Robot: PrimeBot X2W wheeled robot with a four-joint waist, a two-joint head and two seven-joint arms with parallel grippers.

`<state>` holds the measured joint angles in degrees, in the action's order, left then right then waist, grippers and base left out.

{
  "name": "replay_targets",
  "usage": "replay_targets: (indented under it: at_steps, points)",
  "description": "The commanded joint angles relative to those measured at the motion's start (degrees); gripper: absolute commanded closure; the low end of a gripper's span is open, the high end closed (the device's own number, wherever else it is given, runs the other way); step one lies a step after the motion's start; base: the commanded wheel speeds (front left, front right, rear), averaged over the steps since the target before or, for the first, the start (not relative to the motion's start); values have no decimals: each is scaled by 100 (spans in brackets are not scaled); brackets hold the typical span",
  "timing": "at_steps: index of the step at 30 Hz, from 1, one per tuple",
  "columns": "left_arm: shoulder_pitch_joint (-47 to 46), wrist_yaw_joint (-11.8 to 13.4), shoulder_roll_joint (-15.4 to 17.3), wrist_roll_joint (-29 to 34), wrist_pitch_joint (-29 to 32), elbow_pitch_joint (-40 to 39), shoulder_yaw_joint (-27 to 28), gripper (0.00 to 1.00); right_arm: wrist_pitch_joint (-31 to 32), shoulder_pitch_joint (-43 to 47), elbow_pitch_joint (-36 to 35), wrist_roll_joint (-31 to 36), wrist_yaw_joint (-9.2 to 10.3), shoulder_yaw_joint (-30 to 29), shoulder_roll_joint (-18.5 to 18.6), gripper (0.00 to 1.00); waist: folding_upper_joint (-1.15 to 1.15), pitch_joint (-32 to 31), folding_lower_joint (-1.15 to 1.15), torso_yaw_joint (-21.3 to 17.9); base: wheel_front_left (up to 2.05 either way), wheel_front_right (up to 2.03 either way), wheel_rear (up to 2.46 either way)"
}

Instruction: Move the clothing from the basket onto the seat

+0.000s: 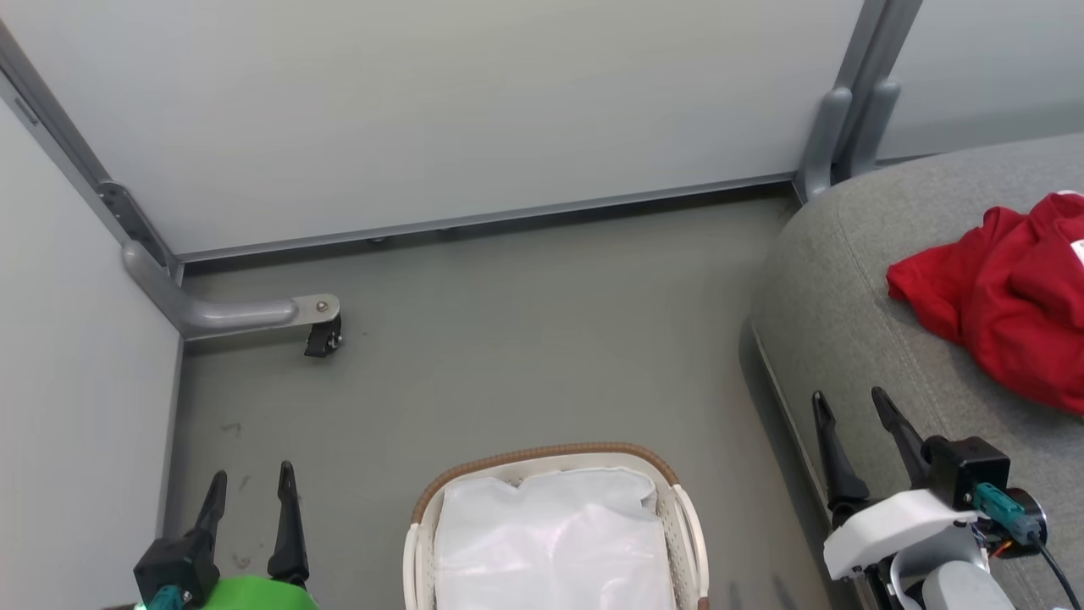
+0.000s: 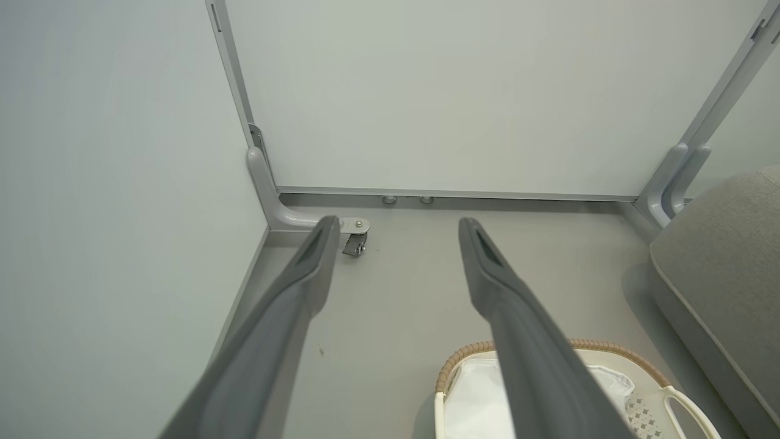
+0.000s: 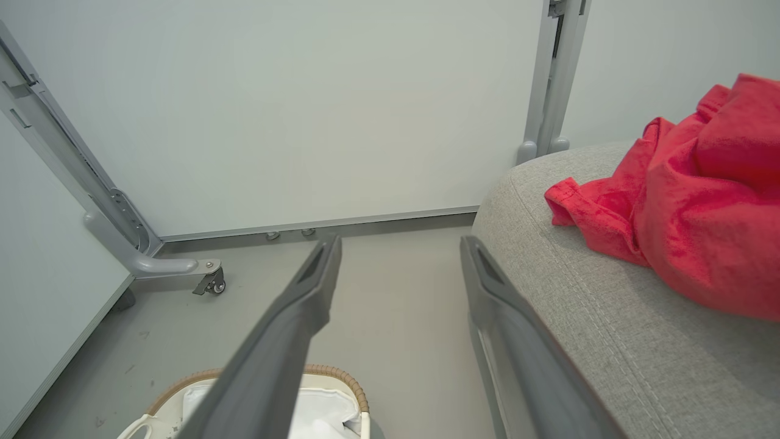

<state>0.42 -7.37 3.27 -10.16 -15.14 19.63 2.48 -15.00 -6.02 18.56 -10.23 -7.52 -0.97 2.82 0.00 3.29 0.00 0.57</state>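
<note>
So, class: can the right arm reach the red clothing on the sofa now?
Probably yes: the open right gripper hovers at the edge of the seat, with only bare upholstery between it and the clothing.

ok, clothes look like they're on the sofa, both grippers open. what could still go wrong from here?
1. The basket is cut off at the head view's bottom edge; a garment could still hide there.
2. The white liner fills what shows of it; a grab there might take that instead.
3. The right gripper hangs close to the edge of the seat; a swing could snag the upholstery.
</note>
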Motion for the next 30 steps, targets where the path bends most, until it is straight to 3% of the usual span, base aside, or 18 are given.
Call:
replay_targets:
  at_steps: [1, 2, 6, 30]
  points:
    - [114, -21, 19, -39, 1, 32, 1, 0, -27, 115, 12, -35, 6, -6, 24, 0, 0, -129, 0, 96, 0, 0, 0]
    - [57, 0, 3, -40, 0, 34, -18, 100, 0, 59, 1, -13, 0, -2, 0, 100, 0, -63, 0, 35, 0, 0, 0]
    - [65, 1, -34, -92, 25, 212, -28, 100, 33, 110, 169, -77, -1, -14, -42, 100, 0, -84, 0, 43, 0, 0, 0]
    - [-169, -3, -31, -2519, 663, -33, 104, 100, 663, 65, -36, -2508, 0, -174, -23, 100, 0, -127, 0, 24, 0, 0, 0]
